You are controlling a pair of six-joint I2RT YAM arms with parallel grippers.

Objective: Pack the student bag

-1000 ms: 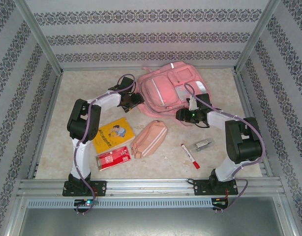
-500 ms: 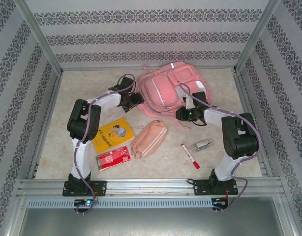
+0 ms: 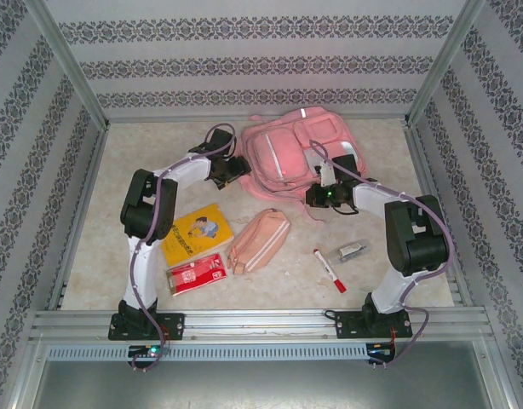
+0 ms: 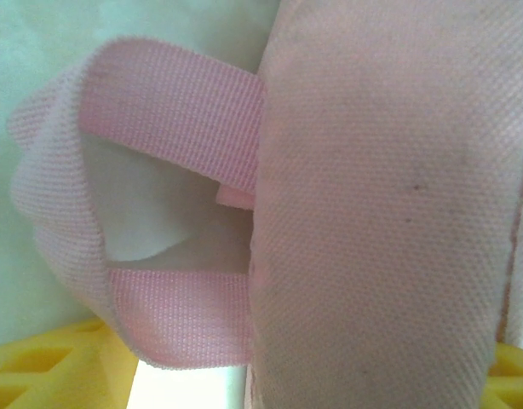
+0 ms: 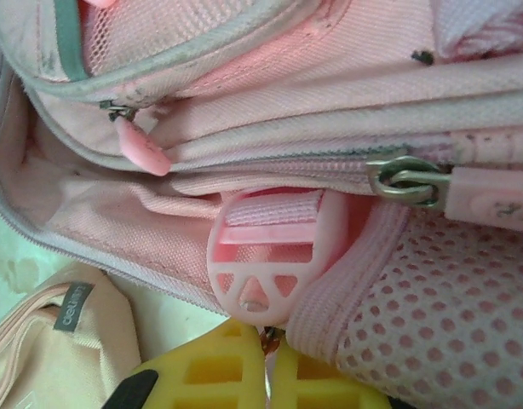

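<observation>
Two-sided approach: left tool (image 3: 236, 168) released, straddling bag (image 3: 283, 158) side (steadying, likely); right tool (image 5: 267, 362) clenched on bag near buckle (image 5: 274, 260), likely to open it.

Big pink student bag (image 3: 289, 152) lying flat by the far edge of the bench (image 3: 142, 145), front pockets up, silver reflective strips showing, straps loose.

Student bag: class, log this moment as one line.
bag on table | left claw open at bag's side | right claw shut at bag's edge | pouch, book, marker outside bag
</observation>
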